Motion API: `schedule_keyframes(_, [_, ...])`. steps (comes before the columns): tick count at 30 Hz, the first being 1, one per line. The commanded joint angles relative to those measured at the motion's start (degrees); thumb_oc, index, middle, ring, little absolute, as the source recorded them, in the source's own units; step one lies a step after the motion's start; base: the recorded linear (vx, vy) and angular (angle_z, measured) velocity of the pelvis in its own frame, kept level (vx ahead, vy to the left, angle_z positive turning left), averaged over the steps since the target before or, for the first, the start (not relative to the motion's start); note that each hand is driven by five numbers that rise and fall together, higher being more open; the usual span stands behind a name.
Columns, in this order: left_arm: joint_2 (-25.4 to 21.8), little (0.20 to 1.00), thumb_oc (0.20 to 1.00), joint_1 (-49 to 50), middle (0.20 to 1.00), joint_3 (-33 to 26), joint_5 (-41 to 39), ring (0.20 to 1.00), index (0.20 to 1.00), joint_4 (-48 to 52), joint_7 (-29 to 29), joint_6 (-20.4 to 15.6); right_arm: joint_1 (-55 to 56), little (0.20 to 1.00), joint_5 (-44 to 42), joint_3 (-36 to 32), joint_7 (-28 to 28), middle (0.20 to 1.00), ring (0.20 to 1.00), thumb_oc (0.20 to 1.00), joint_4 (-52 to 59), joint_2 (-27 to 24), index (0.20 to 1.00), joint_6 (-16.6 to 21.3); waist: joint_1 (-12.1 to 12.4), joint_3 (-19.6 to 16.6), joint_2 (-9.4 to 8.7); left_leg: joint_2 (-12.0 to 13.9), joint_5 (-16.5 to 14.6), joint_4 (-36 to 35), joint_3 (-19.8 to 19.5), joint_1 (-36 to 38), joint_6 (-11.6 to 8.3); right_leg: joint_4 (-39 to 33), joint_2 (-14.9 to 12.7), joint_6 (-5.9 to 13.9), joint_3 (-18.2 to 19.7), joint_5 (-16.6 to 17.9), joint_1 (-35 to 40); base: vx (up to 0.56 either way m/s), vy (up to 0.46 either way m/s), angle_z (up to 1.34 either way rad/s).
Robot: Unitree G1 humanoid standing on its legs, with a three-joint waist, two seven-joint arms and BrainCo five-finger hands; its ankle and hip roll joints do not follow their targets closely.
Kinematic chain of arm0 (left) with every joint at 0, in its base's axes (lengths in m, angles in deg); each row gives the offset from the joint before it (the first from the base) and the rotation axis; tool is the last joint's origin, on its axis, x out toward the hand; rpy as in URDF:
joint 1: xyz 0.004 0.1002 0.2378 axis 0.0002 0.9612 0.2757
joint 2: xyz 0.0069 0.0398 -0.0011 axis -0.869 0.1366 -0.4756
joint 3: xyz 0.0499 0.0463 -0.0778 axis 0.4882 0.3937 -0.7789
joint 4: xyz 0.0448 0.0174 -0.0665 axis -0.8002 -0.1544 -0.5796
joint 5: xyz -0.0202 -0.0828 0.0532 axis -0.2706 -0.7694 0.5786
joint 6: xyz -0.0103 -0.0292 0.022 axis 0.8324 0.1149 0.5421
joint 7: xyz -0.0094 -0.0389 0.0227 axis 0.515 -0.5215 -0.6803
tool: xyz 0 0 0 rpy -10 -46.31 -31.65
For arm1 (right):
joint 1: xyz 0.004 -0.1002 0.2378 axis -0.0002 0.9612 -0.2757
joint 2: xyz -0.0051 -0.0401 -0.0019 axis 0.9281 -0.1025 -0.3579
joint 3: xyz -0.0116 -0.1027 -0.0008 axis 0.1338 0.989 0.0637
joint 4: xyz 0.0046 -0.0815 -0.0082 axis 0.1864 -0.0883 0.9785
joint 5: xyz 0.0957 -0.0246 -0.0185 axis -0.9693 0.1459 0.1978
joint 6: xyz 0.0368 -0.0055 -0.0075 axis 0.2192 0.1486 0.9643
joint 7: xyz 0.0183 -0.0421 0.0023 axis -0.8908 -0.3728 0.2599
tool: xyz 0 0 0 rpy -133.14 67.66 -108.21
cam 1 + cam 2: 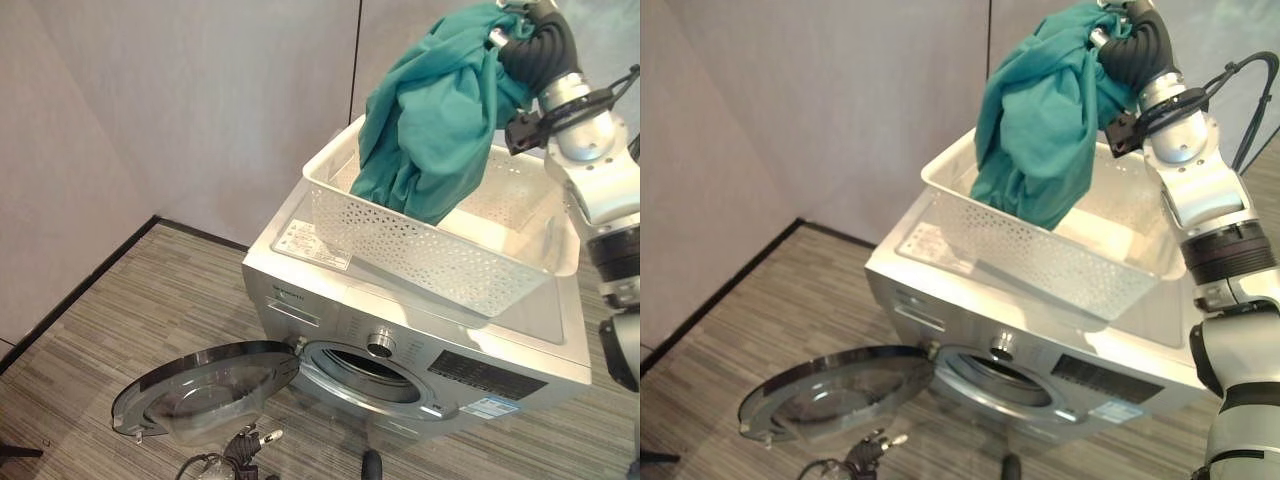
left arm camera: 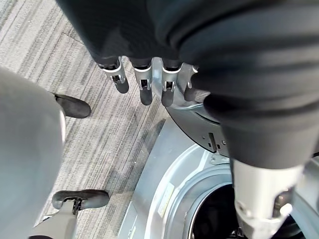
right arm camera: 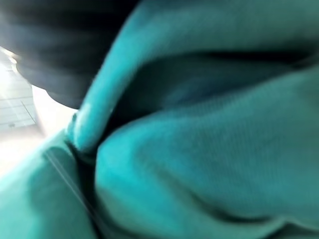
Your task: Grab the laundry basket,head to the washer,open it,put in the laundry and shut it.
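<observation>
**Teal cloth being lifted from basket**

Right hand [image 1: 515,12] is holding the teal cloth [image 1: 430,120] up by its top, over the basket [image 1: 400,245]; fingers are buried in fabric, so can't tell the grip. Cloth looks soft, light, floppy, and is hanging bunched; a gathered top fold seems the best hold. Basket is sitting on the washer [image 1: 330,300], looking otherwise empty. Door [image 1: 200,385] is hanging open. Left hand [image 2: 149,79], fingers relaxed, is hovering near the door.
</observation>
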Motion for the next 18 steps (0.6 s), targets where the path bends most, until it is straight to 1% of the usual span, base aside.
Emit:
schedule_keyframes(1, [-0.73, 1.000, 1.000, -2.59, 1.000, 3.06, -1.21, 1.000, 1.000, -3.06, -0.60, -2.00, -3.72, 0.200, -0.24, -1.60, 1.02, 0.200, 0.200, 0.200, -2.54, 0.32, 0.200, 3.24, 1.10, -2.21, -3.21, -1.54, -0.92, -0.31, 1.62, -0.42, 3.67, 3.62, -5.30, 3.41, 2.01, -7.97, 1.87, -0.01, 0.019, -0.06])
schedule_keyframes(3, [-1.02, 1.000, 1.000, -2.52, 1.000, 2.97, -1.27, 1.000, 1.000, -1.50, -0.71, -2.09, -3.65, 0.200, -0.26, -2.23, 1.45, 0.200, 0.200, 0.200, -1.91, 0.75, 0.200, 3.67, 1.22, -1.72, -3.47, -1.49, -1.52, 0.93, 2.08, -0.47, 3.79, 3.49, -5.31, 3.41, 2.78, -7.90, 1.98, -0.01, 0.033, -0.14])
schedule_keyframes(5, [-1.62, 1.000, 1.000, -2.44, 1.000, 3.07, -1.14, 1.000, 1.000, 0.69, -0.62, -2.24, -3.70, 0.200, 0.19, -2.99, 2.12, 0.200, 0.200, 0.200, -0.90, 0.18, 0.200, 3.87, 1.39, -0.94, -3.87, -1.90, -2.82, 4.08, 2.42, -2.06, 4.13, 3.67, -5.62, 3.49, 3.42, -7.69, 1.54, -0.05, 0.042, -0.17])
schedule_keyframes(6, [-1.63, 1.000, 1.000, -2.44, 1.000, 3.08, -1.14, 1.000, 1.000, 0.69, -0.62, -2.23, -3.69, 0.200, 0.19, -3.00, 2.12, 0.200, 0.200, 0.200, -0.89, 0.18, 0.200, 3.87, 1.40, -0.96, -3.88, -1.91, -2.85, 4.14, 2.42, -2.11, 4.14, 3.68, -5.63, 3.50, 3.43, -7.68, 1.51, -0.06, 0.046, -0.13])
schedule_keyframes(7, [-1.75, 1.000, 1.000, -2.52, 1.000, 3.16, -1.19, 1.000, 1.000, 1.09, -0.61, -2.24, -3.61, 0.200, 0.50, -3.51, 2.62, 0.200, 0.200, 0.200, -0.30, 0.13, 0.200, 4.03, 1.43, -0.67, -3.98, -2.15, -3.26, 5.01, 2.52, -2.58, 4.26, 3.68, -5.80, 3.53, 3.66, -7.46, 1.38, -0.06, 0.081, -0.15])
schedule_keyframes(8, [-1.87, 1.000, 1.000, -2.74, 1.000, 3.46, -0.79, 1.000, 1.000, 1.33, -0.67, -2.30, -3.20, 0.200, 0.91, -4.57, 3.51, 0.200, 0.200, 0.200, 0.45, 0.20, 0.200, 4.44, 1.54, -0.35, -4.46, -2.89, -4.40, 7.45, 2.95, -3.57, 4.63, 3.62, -6.30, 3.73, 4.21, -6.96, 1.28, -0.08, 0.125, -0.11])
schedule_keyframes(10, [-2.24, 1.000, 1.000, -2.77, 1.000, 3.47, -0.44, 1.000, 1.000, 2.21, -0.80, -2.53, -3.39, 0.200, 1.63, -5.23, 4.31, 0.200, 0.200, 0.200, 0.84, 0.54, 0.200, 4.57, 1.64, -0.14, -4.74, -3.81, -5.91, 9.18, 3.28, -4.24, 5.31, 3.48, -6.91, 4.30, 5.11, -6.16, 0.81, -0.06, 0.128, -0.08])
schedule_keyframes(11, [-2.26, 1.000, 1.000, -2.77, 1.000, 3.45, -0.43, 1.000, 1.000, 2.23, -0.80, -2.52, -3.40, 0.200, 1.65, -5.24, 4.32, 0.200, 0.200, 0.200, 0.85, 0.56, 0.200, 4.56, 1.70, -0.14, -4.78, -3.85, -6.02, 9.38, 3.35, -4.34, 5.35, 3.48, -6.94, 4.34, 5.20, -6.14, 0.77, -0.05, 0.109, -0.12])
schedule_keyframes(14, [-2.59, 1.000, 1.000, -2.90, 1.000, 3.47, -0.12, 1.000, 1.000, 2.96, -0.91, -2.90, -4.85, 0.200, 2.37, -5.31, 5.08, 0.200, 0.200, 0.200, 0.61, 0.91, 0.200, 4.27, 1.61, 0.51, -5.14, -5.87, -8.05, 12.26, 4.40, -5.47, 6.75, 3.62, -8.38, 5.28, 7.30, -4.53, -0.92, -0.10, 0.194, -0.27])
schedule_keyframes(15, [-2.72, 1.000, 1.000, -2.90, 1.000, 3.43, -0.06, 1.000, 1.000, 2.86, -1.06, -3.00, -6.00, 0.200, 2.58, -5.13, 5.42, 0.200, 0.200, 0.200, 0.71, 1.18, 0.200, 4.14, 1.37, 0.84, -5.40, -7.15, -9.25, 13.57, 4.96, -5.96, 7.71, 3.68, -9.37, 5.81, 8.25, -3.57, -1.77, -0.09, 0.179, -0.23])
schedule_keyframes(16, [-2.69, 1.000, 1.000, -2.95, 1.000, 3.37, -0.05, 1.000, 1.000, 2.84, -1.06, -3.02, -6.16, 0.200, 2.58, -5.03, 5.44, 0.200, 0.200, 0.200, 0.64, 1.22, 0.200, 4.15, 1.49, 0.88, -5.44, -7.28, -9.45, 13.95, 5.16, -6.15, 7.82, 3.69, -9.46, 5.92, 8.48, -3.53, -1.89, -0.11, 0.271, -0.25])
schedule_keyframes(17, [-2.70, 1.000, 1.000, -2.60, 1.000, 3.21, -0.09, 1.000, 1.000, 2.91, -0.98, -3.06, -7.61, 0.200, 2.84, -4.56, 5.90, 0.200, 0.200, 0.200, 0.71, 1.70, 0.200, 3.96, 1.34, 1.17, -5.60, -8.84, -10.71, 15.31, 5.89, -6.59, 9.03, 3.95, -10.42, 6.50, 9.94, -2.73, -3.04, -0.05, 0.162, -0.26])
schedule_keyframes(18, [-2.68, 1.000, 1.000, -2.61, 1.000, 3.17, -0.08, 1.000, 1.000, 2.91, -0.98, -3.06, -7.68, 0.200, 2.85, -4.51, 5.91, 0.200, 0.200, 0.200, 0.68, 1.73, 0.200, 3.96, 1.42, 1.18, -5.62, -8.90, -10.79, 15.45, 6.01, -6.65, 9.09, 3.99, -10.46, 6.56, 10.09, -2.73, -3.13, -0.10, 0.302, -0.41])
